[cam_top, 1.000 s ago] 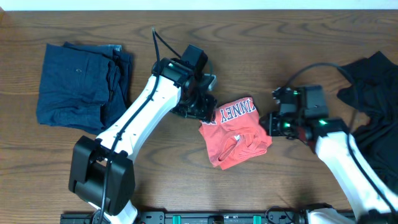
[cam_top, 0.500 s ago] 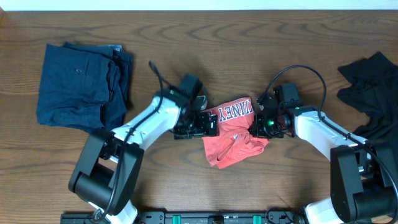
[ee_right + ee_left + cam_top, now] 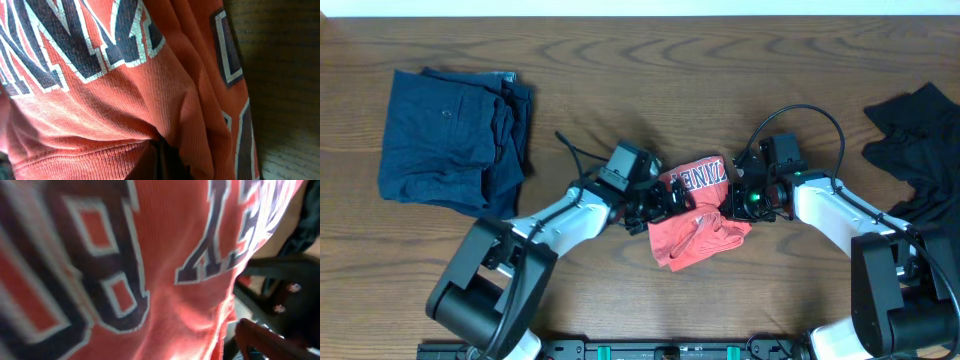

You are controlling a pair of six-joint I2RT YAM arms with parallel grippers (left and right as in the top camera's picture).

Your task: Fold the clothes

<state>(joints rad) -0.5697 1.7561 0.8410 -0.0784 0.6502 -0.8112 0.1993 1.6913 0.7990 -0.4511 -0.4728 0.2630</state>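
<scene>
The clothes lie in three places. A crumpled coral-red T-shirt (image 3: 698, 228) with white-and-navy lettering (image 3: 700, 178) sits at the table's middle. My left gripper (image 3: 658, 207) is at its left edge with the fingers spread, and the cloth (image 3: 165, 255) fills the left wrist view so closely that no fingers show. My right gripper (image 3: 735, 203) is at the shirt's right edge. It is shut on a fold of the shirt (image 3: 100, 125), with its dark fingertips (image 3: 165, 160) pinching the cloth. A folded navy garment (image 3: 450, 135) lies far left, and a black one (image 3: 920, 150) lies far right.
Bare wooden table (image 3: 620, 60) surrounds the shirt. The left arm's cable (image 3: 575, 160) loops over the table between the navy garment and the shirt. The right arm's cable (image 3: 810, 110) arcs above its wrist. A black rail (image 3: 650, 350) runs along the front edge.
The left arm swung down and right to the shirt's left edge, its jaws opening wider. The right arm moved left onto the shirt's right edge and shut on it, then stayed still.
</scene>
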